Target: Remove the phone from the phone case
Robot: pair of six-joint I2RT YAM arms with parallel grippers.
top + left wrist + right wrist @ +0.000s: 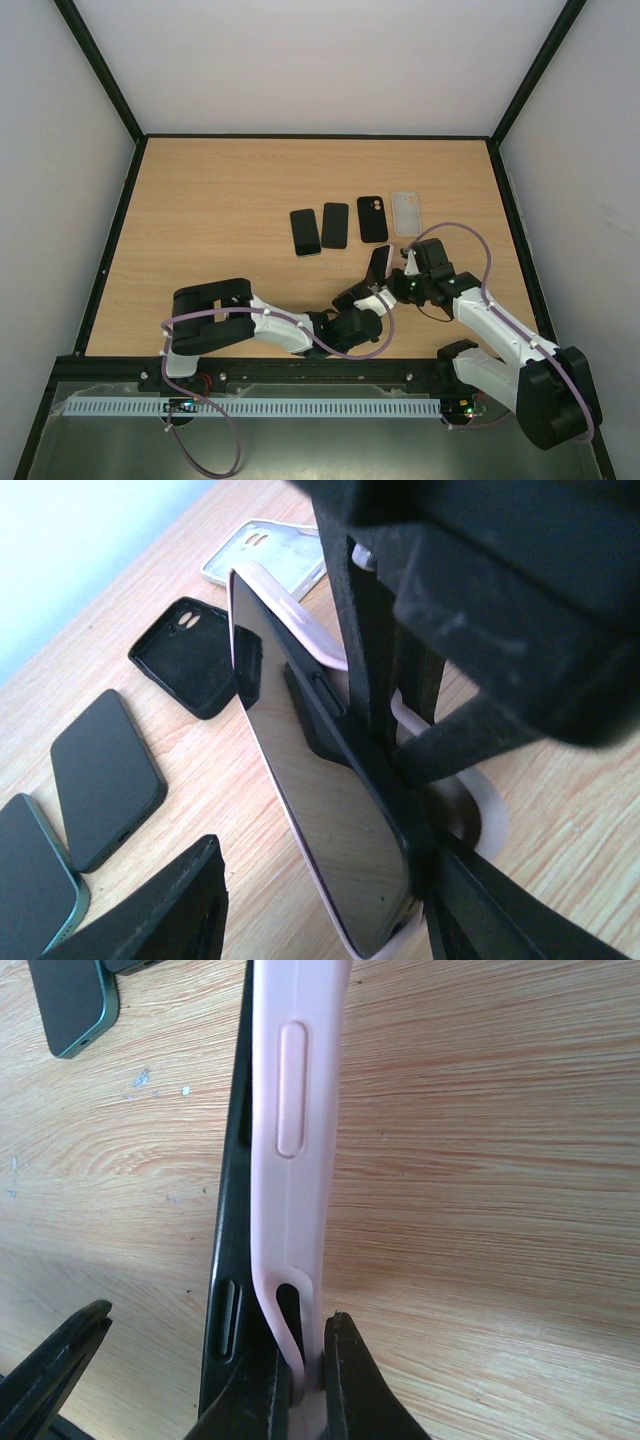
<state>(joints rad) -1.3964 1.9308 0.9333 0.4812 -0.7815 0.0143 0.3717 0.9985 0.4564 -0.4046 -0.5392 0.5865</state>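
right jaws: pinched shut on pink case [300, 1110] lip | left jaws: apart, phone [320, 810] between them

My worktop [220, 200] is pale wood grain, evenly lit with soft shadows. White walls [320, 60] close it in at the back and both sides, joined by black frame bars [100, 70]. A grey metal ledge [300, 450] runs along the near edge.
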